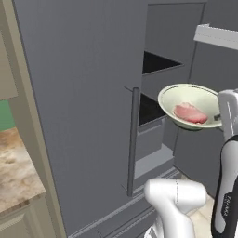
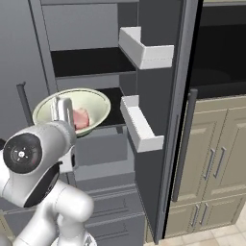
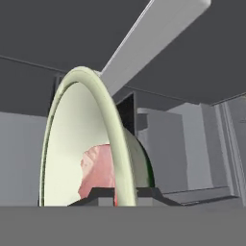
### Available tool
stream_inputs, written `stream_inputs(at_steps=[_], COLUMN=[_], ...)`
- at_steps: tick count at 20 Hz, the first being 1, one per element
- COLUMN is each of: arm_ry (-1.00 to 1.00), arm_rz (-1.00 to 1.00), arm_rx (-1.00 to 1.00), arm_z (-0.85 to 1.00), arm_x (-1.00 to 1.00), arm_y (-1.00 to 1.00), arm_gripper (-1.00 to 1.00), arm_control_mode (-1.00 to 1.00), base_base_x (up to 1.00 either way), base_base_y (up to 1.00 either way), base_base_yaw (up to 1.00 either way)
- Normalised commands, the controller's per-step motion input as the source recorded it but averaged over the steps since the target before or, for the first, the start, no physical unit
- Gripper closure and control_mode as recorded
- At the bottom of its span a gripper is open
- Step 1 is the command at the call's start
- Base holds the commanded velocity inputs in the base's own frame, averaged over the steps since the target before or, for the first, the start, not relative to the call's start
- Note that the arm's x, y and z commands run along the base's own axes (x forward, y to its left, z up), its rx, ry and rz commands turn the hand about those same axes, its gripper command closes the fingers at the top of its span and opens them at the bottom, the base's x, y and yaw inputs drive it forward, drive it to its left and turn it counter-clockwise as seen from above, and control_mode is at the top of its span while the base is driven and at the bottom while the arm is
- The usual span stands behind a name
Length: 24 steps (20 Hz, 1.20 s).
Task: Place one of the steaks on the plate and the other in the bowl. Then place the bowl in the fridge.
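Gripping the bowl [image 1: 188, 105] by its near rim, claw [image 3: 126, 194] pinched narrow on the edge, fingertips [image 3: 98, 194] either side of the rim. Bowl tilted, held in air before the open fridge [image 1: 83, 93]. Pale pink steak [image 1: 189, 113] lies inside bowl. Behind: dark fridge shelves [image 2: 91, 62], white door bins [image 2: 141, 48] on the open door.

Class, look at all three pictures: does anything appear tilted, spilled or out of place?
Yes. The bowl, held by its rim in the gripper before the open fridge, tilts, so the pink steak lies on its lower side. Nothing spilled.
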Motion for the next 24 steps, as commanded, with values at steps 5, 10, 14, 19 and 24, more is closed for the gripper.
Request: stream_inputs(at_steps=[5,10,14,19,24], arm_ry=[-0.08,-0.01,-0.07,-0.08,0.03], arm_rz=[0.00,0.00,0.00,0.00,0.01], arm_rx=[0.00,0.00,0.00,0.01,0.01], arm_z=[0.18,0.07,0.16,0.52,0.49], arm_x=[0.75,0.76,0.68,0.20,0.40], arm_y=[0.00,-0.01,-0.05,0.00,0.00], arm_gripper=[1.00,1.00,1.00,1.00,1.00], arm_control_mode=[-1.00,-1.00,-1.00,-1.00,-1.00], base_base_x=[0.00,0.00,0.00,0.00,0.00], base_base_y=[0.00,0.00,0.00,0.00,0.00], base_base_yaw=[0.00,0.00,0.00,0.00,0.00])
